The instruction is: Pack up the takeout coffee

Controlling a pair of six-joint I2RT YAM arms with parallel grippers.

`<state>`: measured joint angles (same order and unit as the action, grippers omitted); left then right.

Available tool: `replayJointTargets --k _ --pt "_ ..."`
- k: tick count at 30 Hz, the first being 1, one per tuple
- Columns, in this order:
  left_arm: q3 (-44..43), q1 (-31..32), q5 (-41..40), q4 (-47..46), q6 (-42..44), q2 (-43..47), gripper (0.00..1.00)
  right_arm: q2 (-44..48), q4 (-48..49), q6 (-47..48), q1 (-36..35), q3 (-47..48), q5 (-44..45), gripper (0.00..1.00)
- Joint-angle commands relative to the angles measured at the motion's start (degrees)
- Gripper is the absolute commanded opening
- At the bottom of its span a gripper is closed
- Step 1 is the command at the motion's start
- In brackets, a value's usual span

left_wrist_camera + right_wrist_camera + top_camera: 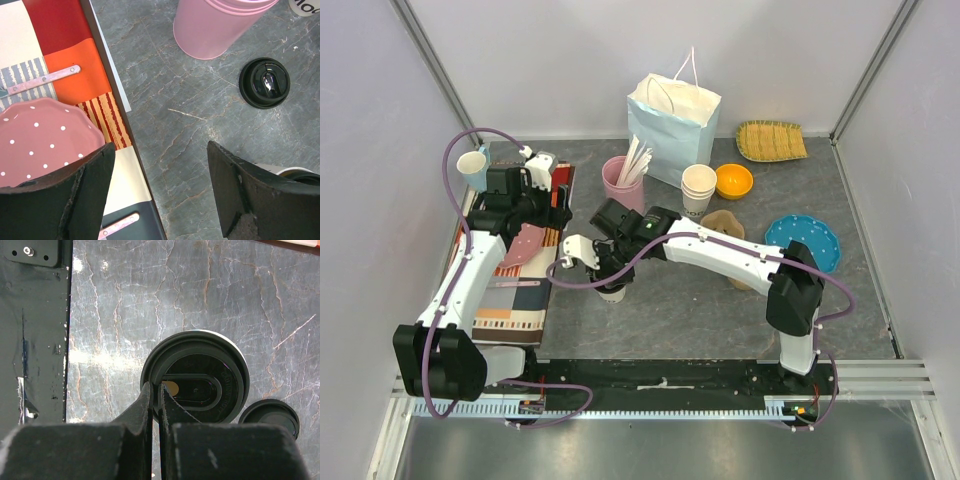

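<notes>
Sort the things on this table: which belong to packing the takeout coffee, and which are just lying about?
Job: takeout coffee, pale blue paper bag.
Lying about: stack of cups, orange bowl, blue plate, pink dotted plate, wicker tray.

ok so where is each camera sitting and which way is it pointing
Top external: above and behind the arm bases, looking down on the table; both arms show.
Left wrist: on the left arm, facing down at the placemat edge and pink cup; the left gripper, open, frames the bottom.
Right wrist: straight down onto the takeout coffee; the right gripper, fingers nearly together, is at the lid's edge.
Shared: both wrist views catch the loose black lid.
</notes>
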<state>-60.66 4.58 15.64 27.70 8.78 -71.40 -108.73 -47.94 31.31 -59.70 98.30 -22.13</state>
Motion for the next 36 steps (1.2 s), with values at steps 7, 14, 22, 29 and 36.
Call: replayJointTargets --k 7,14,22,29,36 --pt "-0.07 -0.1 1.76 -0.46 2.21 1.61 0.81 -1.04 0.13 1.3 -1.03 2.33 1.56 0.0" --pt "0.02 -0.1 1.67 -0.55 2.39 1.7 0.81 -0.87 0.04 1.3 -1.03 2.24 3.67 0.0" --pt "0.28 -0.1 1.94 -0.72 2.39 1.7 0.81 0.09 0.04 1.38 -0.94 2.33 3.85 0.0" --pt "0.46 -0.1 1.85 -0.72 2.56 1.7 0.81 1.06 -0.31 1.39 -0.94 3.47 0.42 0.0" --pt "0.9 -0.1 1.76 -0.81 2.65 1.96 0.81 0.97 -0.57 0.6 0.02 3.48 1.92 0.0"
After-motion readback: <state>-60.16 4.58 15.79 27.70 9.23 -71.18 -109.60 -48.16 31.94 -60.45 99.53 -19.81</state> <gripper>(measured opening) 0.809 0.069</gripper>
